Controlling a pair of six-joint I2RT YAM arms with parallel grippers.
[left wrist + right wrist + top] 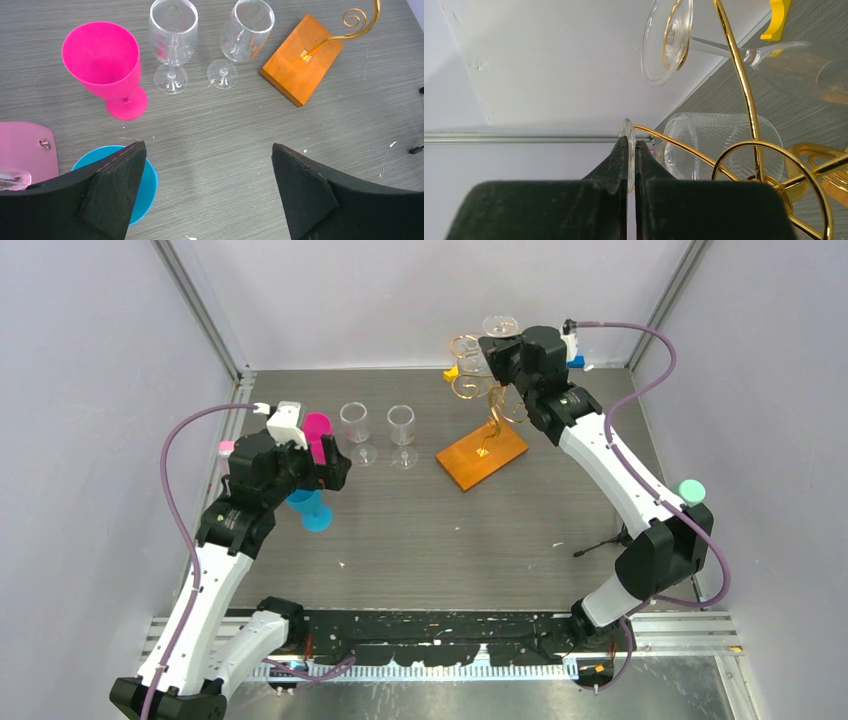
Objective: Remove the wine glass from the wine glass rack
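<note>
The right hand [631,145] pinches the foot of a wine glass [626,129] hanging on the wine glass rack [482,458], just right of the middle at the back of the desk [450,530]. The left hand [207,147] is spread, holding nothing.

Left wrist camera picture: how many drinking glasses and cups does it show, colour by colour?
Clear glasses: 2
Pink cup: 1
Blue cup: 1, partly hidden behind a black finger
Total: 4

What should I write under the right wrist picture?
Right fingers pinch the foot of a clear wine glass on the gold rack.
</note>
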